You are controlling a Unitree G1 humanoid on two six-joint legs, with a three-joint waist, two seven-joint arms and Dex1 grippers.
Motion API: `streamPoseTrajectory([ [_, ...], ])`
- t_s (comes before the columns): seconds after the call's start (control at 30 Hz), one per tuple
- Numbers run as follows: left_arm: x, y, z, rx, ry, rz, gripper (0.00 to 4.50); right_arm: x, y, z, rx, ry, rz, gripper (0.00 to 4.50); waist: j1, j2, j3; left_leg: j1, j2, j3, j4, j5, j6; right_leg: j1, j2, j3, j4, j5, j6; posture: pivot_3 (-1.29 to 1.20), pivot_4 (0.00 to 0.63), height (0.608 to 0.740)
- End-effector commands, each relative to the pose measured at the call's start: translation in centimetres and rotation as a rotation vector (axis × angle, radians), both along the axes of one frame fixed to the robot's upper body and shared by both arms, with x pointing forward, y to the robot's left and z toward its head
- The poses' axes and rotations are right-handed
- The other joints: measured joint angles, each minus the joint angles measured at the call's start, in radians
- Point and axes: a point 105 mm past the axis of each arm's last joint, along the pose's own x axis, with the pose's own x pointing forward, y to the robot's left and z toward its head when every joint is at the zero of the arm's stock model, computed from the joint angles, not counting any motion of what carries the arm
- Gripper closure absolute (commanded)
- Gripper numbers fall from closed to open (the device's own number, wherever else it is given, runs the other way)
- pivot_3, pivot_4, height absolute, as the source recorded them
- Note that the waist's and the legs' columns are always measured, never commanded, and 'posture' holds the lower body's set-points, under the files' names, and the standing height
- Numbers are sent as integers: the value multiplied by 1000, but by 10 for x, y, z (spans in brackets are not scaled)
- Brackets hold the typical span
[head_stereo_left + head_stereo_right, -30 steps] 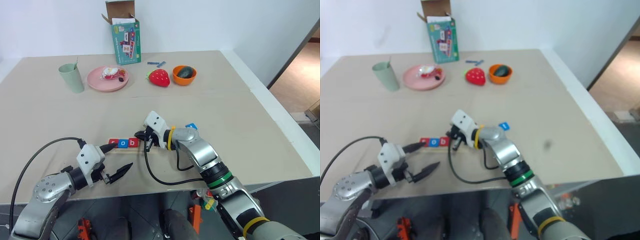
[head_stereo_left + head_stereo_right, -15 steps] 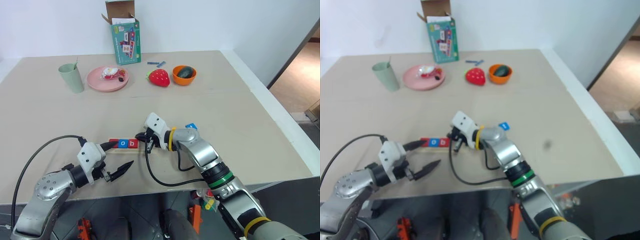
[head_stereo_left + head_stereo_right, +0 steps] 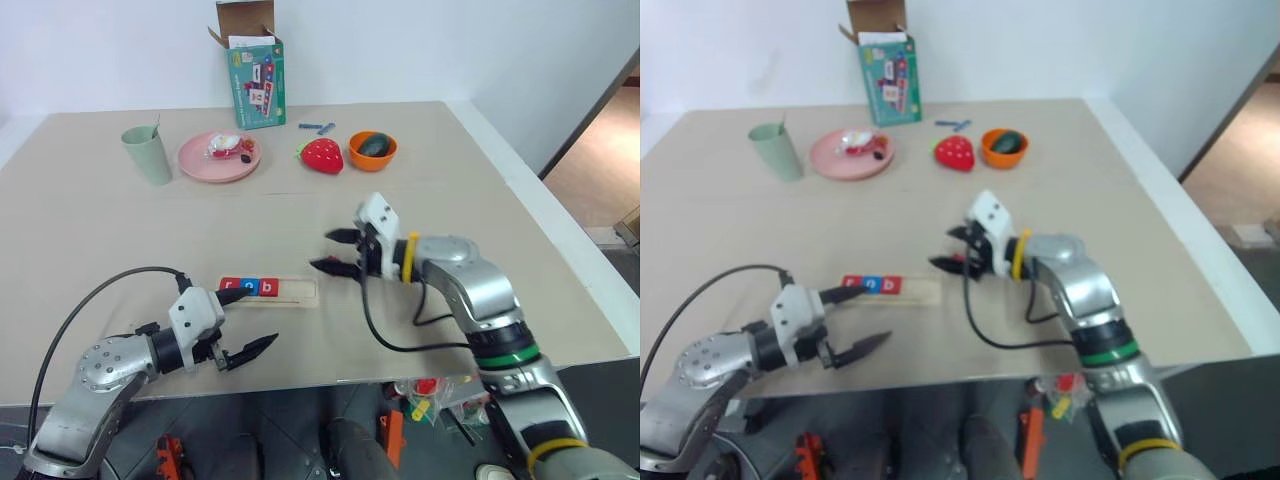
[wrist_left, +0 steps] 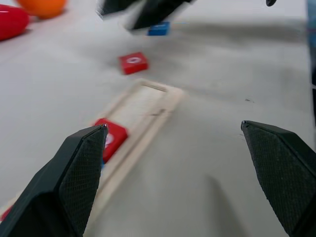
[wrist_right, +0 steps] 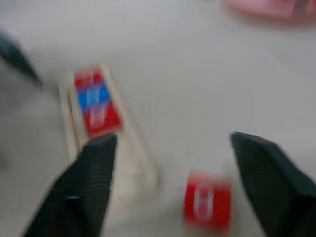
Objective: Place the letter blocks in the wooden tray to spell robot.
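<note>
The wooden tray lies near the table's front edge. Three letter blocks sit in its left part: red r, blue o and red b. A loose red block and a blue block lie on the table beyond the tray's empty end. My right gripper hovers open to the right of the tray, over the loose red block, holding nothing. My left gripper is open at the tray's left front, one finger close to the r block.
At the back of the table stand a green cup, a pink plate with small items, a red strawberry, an orange bowl and an opened teal box. The table's front edge runs just below my left gripper.
My right gripper has opened and swung to the right, away from the tray's blocks. The three blocks stay in the tray. My left gripper has hardly moved.
</note>
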Motion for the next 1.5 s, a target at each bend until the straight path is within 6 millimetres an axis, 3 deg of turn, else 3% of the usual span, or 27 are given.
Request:
streamPoseTrajectory([
  [0.03, -4, -6, 13, 6, -60, -46, 0, 4, 4, 8, -2, -46, -4, 24, -6, 0, 0, 1, 0, 1, 0, 0, 0, 0, 1, 1, 0, 0, 0, 0, 150, 740],
  [0.2, -3, -5, 13, 9, -65, -38, 0, 23, 6, 11, 34, -70, -140, 24, -6, 0, 0, 5, 2, 0, -1, 0, 0, 1, 4, 2, 2, 1, -2, 0, 150, 740],
  [0.4, -4, -3, 12, 13, -60, -25, 0, 20, 15, 5, 72, -33, -192, 24, -3, 0, 0, 4, 1, 1, -1, 0, 0, 1, 3, 3, 1, 1, -1, 0, 150, 740],
  [0.67, -6, 1, 6, 19, -56, -15, 0, 22, 11, -10, 50, -26, -256, 24, -1, 0, 0, 4, 1, 1, -2, 0, 0, 1, 2, 3, 1, 0, -1, 0, 150, 740],
  [0.77, -6, 3, 4, 22, -56, -11, 0, 24, 9, -15, 40, -25, -271, 784, -1, 0, 0, 4, 1, 2, -2, 0, 0, 1, 2, 3, 1, 0, -1, 0, 150, 740],
  [0.83, -6, 4, 3, 22, -57, -8, 0, 24, 8, -17, 39, -28, -279, 1674, -1, 0, 0, 4, 1, 2, -2, 0, 0, 1, 2, 3, 1, 0, -1, 0, 150, 740],
  [1.0, -5, 3, 1, 24, -57, -9, 0, 27, 9, -20, 37, -34, -299, 3293, -1, 0, 0, 4, 1, 2, -2, 0, 0, 1, 2, 3, 1, 0, -1, 0, 150, 740],
  [1.27, -6, 6, -2, 26, -50, 1, 0, 25, 4, -24, 14, -57, -313, 3338, -1, 0, 0, 5, 1, 2, -3, 0, 0, 1, 2, 3, 1, 0, -1, 0, 150, 740],
  [1.37, -6, 6, -2, 26, -48, 0, 0, 22, 0, -11, 42, -72, -335, 3338, 0, 0, 0, 5, 1, 2, -2, 0, 0, 1, 2, 3, 1, 0, -1, 0, 150, 740],
  [1.5, -6, 7, -1, 20, -44, 10, 0, 8, -15, 1, 76, -77, -491, 3338, 1, 0, 0, 4, 1, 1, -3, 0, 0, 1, 2, 3, 1, 0, -1, 0, 150, 740],
])
